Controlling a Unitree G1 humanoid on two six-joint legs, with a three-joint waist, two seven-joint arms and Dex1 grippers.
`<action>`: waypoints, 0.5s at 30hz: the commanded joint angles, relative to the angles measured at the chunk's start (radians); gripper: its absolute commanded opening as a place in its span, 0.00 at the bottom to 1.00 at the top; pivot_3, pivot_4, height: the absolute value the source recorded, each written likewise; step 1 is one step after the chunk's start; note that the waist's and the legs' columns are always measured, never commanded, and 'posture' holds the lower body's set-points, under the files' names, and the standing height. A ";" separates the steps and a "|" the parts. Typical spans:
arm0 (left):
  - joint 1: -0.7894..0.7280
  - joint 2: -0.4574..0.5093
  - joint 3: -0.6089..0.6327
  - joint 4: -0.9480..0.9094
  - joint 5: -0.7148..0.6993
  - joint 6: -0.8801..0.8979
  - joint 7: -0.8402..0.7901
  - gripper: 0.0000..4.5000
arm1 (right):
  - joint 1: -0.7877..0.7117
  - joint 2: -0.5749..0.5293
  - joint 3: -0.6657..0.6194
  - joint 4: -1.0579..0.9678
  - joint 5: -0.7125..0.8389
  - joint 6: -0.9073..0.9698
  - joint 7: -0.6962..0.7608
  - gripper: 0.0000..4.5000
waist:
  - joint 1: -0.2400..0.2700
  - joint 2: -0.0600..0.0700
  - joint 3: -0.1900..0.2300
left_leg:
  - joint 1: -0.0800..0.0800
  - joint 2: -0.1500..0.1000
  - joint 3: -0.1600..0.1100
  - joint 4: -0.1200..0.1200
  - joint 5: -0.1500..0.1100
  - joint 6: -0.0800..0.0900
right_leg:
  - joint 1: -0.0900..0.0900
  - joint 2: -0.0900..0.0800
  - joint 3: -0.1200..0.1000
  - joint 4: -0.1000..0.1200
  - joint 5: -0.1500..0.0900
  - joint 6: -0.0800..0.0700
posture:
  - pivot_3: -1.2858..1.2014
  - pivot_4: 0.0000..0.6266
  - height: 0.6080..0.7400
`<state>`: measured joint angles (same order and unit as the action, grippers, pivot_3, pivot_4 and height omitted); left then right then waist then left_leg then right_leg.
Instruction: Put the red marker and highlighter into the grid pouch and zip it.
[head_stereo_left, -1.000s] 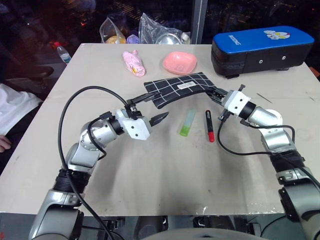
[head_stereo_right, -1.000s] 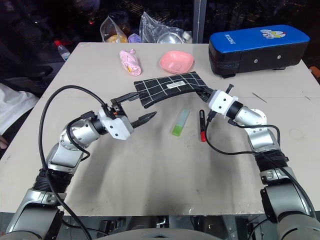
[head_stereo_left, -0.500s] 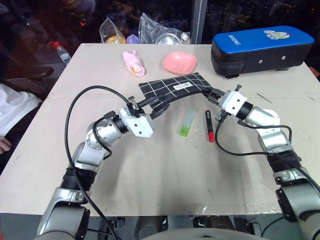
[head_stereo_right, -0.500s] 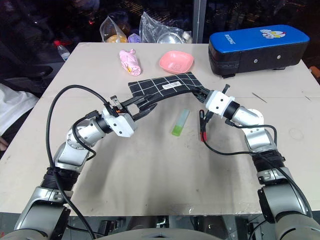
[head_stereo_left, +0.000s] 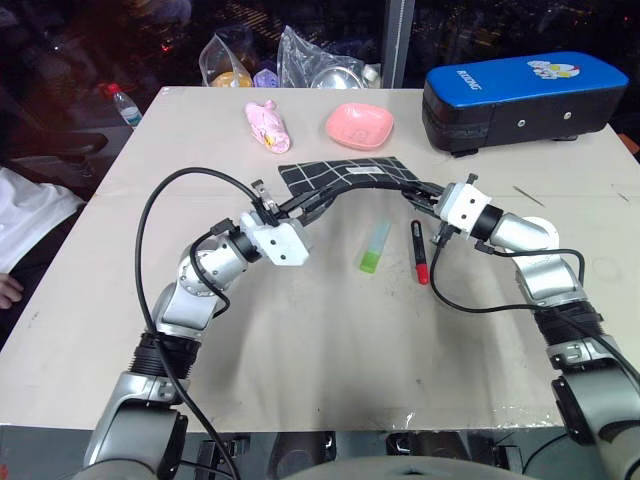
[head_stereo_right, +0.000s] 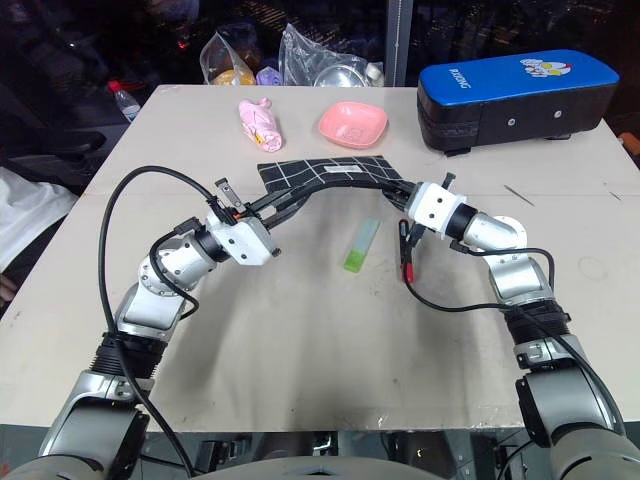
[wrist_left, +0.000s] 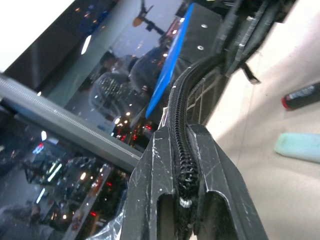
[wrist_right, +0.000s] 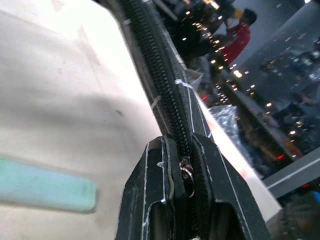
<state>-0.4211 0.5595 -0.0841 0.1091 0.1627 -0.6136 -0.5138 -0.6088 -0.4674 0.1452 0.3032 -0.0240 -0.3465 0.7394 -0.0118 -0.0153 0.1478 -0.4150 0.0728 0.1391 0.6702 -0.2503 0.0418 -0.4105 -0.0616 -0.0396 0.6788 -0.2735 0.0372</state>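
Over pale tabletop (head_stereo_left: 300, 340), both left gripper (head_stereo_left: 300, 207) and right gripper (head_stereo_left: 425, 192) clench the black, white-gridded grid pouch (head_stereo_left: 340, 175).

A black woven-cloth grid pouch (head_stereo_left: 340, 178) with white lines has a matt face and a ribbed black zipper. The pale green translucent plastic highlighter (head_stereo_left: 374, 247) looks smooth. The black plastic red marker (head_stereo_left: 419, 251) is glossy. The off-white bench (head_stereo_left: 330, 340) looks matt and scuffed.
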 joint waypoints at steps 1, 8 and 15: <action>0.013 -0.011 0.041 -0.028 -0.048 0.057 0.026 0.00 | 0.010 -0.009 -0.033 -0.087 0.048 0.052 0.002 0.45 | 0.000 0.000 0.000 | 0.000 0.000 0.000 0.000 0.000 0.000 | 0.000 0.000 0.000 0.000 0.000 0.000 | 0.52 0.24 1.00; 0.079 -0.059 0.083 -0.140 -0.164 0.259 0.031 0.00 | 0.104 0.013 -0.126 -0.285 0.203 0.369 -0.056 0.78 | 0.002 0.000 0.000 | -0.001 0.000 -0.005 0.000 0.000 0.000 | 0.000 0.000 0.000 0.000 0.000 0.000 | 0.52 0.24 1.00; 0.133 -0.114 0.070 -0.216 -0.158 0.368 0.053 0.00 | 0.162 0.093 -0.158 -0.458 0.324 0.820 -0.200 0.78 | 0.000 0.000 0.000 | 0.000 0.000 -0.007 0.000 0.000 0.000 | 0.000 0.000 0.000 0.001 0.000 0.000 | 0.52 0.24 1.00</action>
<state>-0.2913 0.4504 -0.0123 -0.0607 0.0107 -0.2592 -0.4753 -0.4432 -0.3843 0.0108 -0.0932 0.2596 0.4066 0.5714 -0.0113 -0.0154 0.1476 -0.4152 0.0729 0.1325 0.6703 -0.2503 0.0418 -0.4104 -0.0616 -0.0397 0.6796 -0.2734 0.0371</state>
